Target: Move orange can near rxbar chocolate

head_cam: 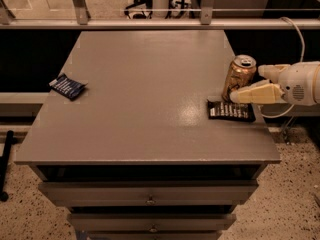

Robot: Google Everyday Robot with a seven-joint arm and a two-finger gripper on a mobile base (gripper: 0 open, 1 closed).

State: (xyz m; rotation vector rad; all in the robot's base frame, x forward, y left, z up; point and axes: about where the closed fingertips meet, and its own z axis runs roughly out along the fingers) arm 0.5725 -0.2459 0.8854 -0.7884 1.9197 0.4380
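Observation:
The orange can (238, 74) stands on the right side of the grey table (145, 104), just behind the rxbar chocolate (230, 111), a flat black bar with white text. The can's base almost touches the bar's far edge. My white gripper (247, 84) reaches in from the right at can height. Its near finger (255, 93) lies across the can's lower right side and its far finger (272, 72) sits just right of the can's top. The fingers are spread apart and open.
A small dark blue packet (67, 86) lies near the table's left edge. The table's right edge is close beside the bar. Drawers (150, 194) sit below the front edge. A rail (150, 25) runs behind the table, and a cable (295, 31) hangs at the right.

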